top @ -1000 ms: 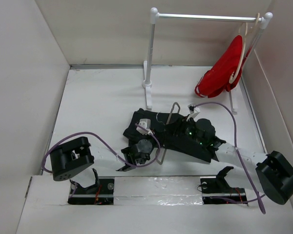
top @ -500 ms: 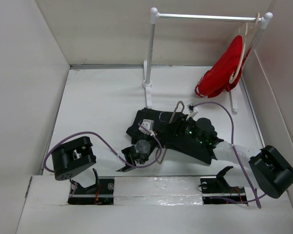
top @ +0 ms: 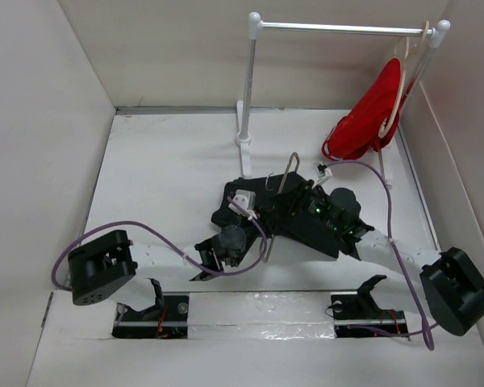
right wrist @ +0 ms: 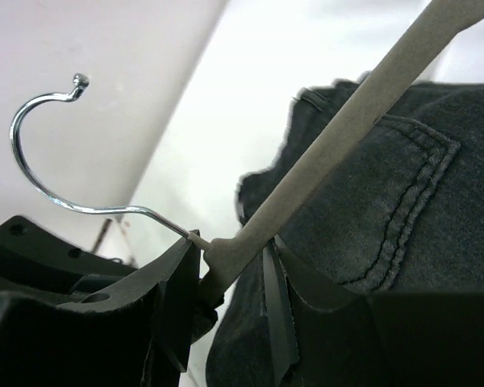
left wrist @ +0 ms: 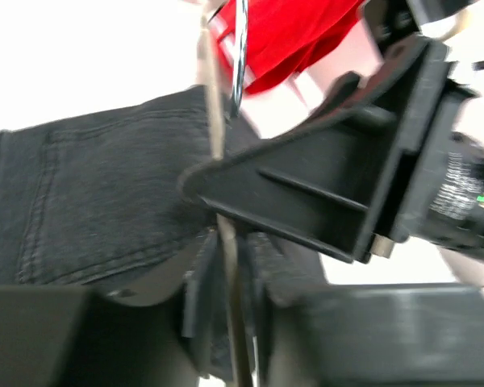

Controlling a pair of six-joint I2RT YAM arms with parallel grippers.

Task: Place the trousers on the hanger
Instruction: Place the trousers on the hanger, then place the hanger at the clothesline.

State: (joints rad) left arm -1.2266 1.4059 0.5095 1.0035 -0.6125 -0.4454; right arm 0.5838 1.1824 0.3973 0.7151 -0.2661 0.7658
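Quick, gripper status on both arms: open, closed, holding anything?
Left gripper: slightly open and opening, with the hanger's thin bar loose between its fingers.
Right gripper: closed on the hanger, at its top end.

Trousers: black denim trousers with stitched seams and a back pocket, draped over the hanger and held up above the middle of the white worktop.
Hanger: thin pale grey hanger with a chrome hook, tilted with the trousers on it, its hook end raised and pointing toward the far side.
Hanger neck: clamped at the base of the hook by the right pincer, with one arm of the frame slanting up across the pocket.
Hanger bar: the slim rod runs between the fingers of the left pincer, which stand slightly apart around it, with denim just behind.
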